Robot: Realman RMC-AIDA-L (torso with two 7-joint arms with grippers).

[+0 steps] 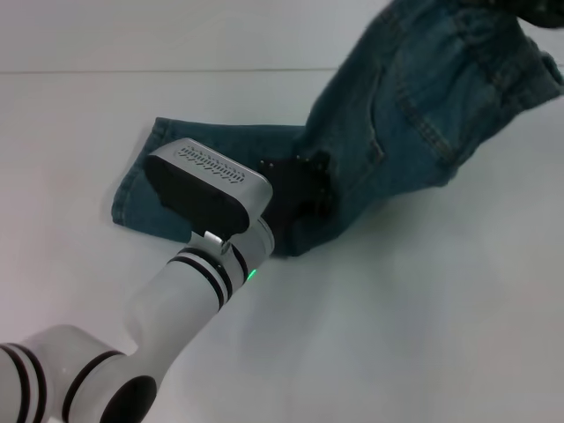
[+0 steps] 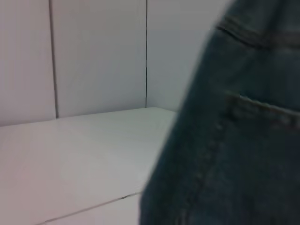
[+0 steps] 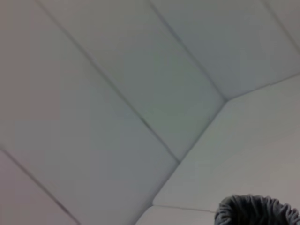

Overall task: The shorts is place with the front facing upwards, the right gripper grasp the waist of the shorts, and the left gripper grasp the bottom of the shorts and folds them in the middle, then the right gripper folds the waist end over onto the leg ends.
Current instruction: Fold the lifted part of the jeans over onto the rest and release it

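Observation:
The blue denim shorts (image 1: 397, 115) lie partly on the white table. One leg end (image 1: 141, 189) rests flat at the left, while the waist end rises toward the top right. There my right gripper (image 1: 539, 11) is shut on the waist and holds it in the air; bunched cloth (image 3: 257, 212) shows in the right wrist view. My left gripper (image 1: 298, 189) is down on the shorts' near edge in the middle, its black fingers shut on the fabric. The left wrist view shows hanging denim (image 2: 234, 154) with a pocket seam close by.
The white table (image 1: 423, 326) stretches out in front and to the right of the shorts. White wall panels (image 2: 93, 56) stand behind the table. My left forearm (image 1: 176, 300) crosses the near left corner.

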